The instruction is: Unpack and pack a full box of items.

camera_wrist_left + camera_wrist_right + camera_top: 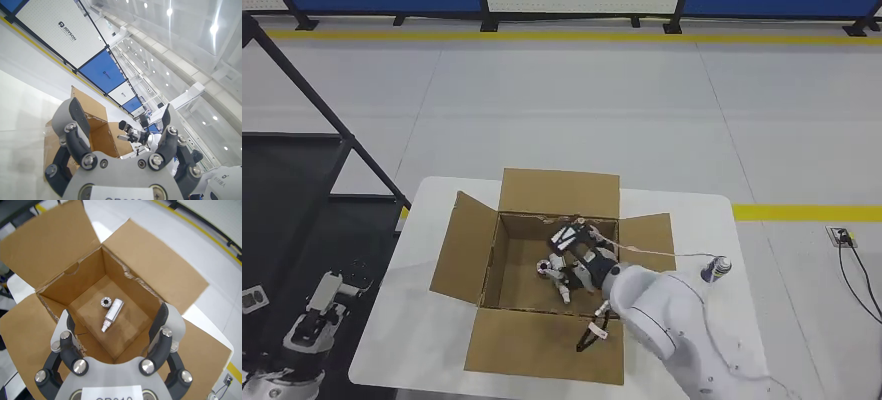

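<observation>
The right gripper (115, 310) hangs over the open box (151, 262), fingers spread and holding nothing. Directly below it, on the box floor, a spray bottle (113, 311) and a metal cylinder (105, 302) lie side by side. Beside the right arm, outside the box, a small bottle (716, 268) stands on the table (442, 330). In the top view the arm hides part of the box floor. The left gripper (121, 104), also spread and empty, is well apart from the box.
</observation>
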